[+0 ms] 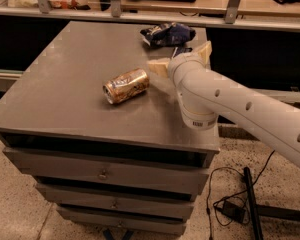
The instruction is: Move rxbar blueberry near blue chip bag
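A gripper (182,59) is shown over the far right of a grey cabinet (65,99), fingers spread wide, nothing pinched. The bar (180,50), mostly hidden, is glimpsed between them, just beside the bag (167,34). The bag could be snagged or shoved if the fingers sweep forward. A dented can (126,85) lies just left, close to the fingers.

Grey desk (65,94), drawers (105,173) stacked under its front edge, speckled floor (15,204) below, black cables (230,206) past its front right corner.
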Controlling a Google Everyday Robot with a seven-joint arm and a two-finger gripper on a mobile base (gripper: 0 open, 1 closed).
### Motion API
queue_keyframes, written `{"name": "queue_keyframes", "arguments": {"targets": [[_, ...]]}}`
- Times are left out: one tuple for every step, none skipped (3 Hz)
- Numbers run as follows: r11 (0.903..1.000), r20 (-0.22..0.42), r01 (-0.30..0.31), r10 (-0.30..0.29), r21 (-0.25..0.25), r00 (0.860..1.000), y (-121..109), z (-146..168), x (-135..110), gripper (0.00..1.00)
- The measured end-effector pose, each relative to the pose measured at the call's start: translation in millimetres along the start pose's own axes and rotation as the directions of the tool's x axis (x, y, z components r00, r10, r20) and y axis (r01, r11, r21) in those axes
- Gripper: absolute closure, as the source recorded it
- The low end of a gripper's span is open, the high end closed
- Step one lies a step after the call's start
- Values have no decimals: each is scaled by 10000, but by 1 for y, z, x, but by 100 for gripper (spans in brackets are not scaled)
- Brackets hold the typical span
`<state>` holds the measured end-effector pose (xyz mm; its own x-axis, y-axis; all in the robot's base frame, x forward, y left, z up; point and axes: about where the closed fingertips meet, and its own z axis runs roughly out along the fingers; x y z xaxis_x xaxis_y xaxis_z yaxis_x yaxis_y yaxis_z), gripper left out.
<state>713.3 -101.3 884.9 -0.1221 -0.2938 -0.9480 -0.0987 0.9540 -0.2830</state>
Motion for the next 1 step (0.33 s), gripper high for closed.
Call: {"name": "queue_keyframes", "arguments": {"targets": [[10000, 12, -4, 4, 5, 10000, 0, 0, 0, 0]]}}
